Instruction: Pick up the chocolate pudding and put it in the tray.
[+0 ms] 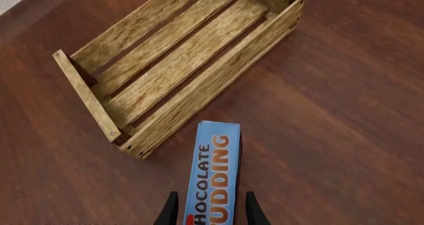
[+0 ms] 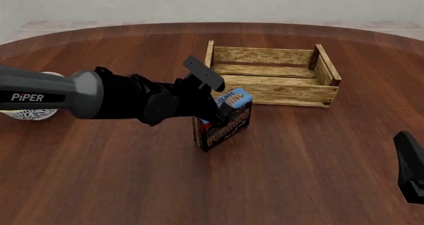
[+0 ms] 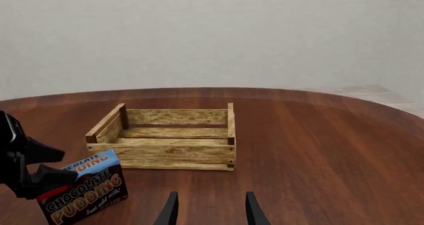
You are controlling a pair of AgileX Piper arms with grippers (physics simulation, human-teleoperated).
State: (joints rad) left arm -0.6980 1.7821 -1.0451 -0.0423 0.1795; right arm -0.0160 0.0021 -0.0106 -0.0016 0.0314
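Observation:
The chocolate pudding (image 2: pixel 224 125) is a dark brown carton with a blue top. It stands on the table just in front of the tray's near left corner. It also shows in the left wrist view (image 1: pixel 213 175) and the right wrist view (image 3: pixel 85 192). My left gripper (image 1: pixel 212 210) is open and straddles the carton's top, with a thin gap at each finger. The tray (image 2: pixel 271 92) is an empty light-wood slatted crate behind the carton, seen also in the wrist views (image 1: pixel 178 61) (image 3: pixel 169 153). My right gripper (image 3: pixel 210 210) is open and empty, low at the near right.
A white-and-grey patterned bowl (image 2: pixel 30 114) sits at the far left, partly behind my left arm (image 2: pixel 79 96). My right arm's tip (image 2: pixel 410 170) shows at the right edge. The dark wood table (image 2: pixel 298 175) ends at a pale wall behind the crate.

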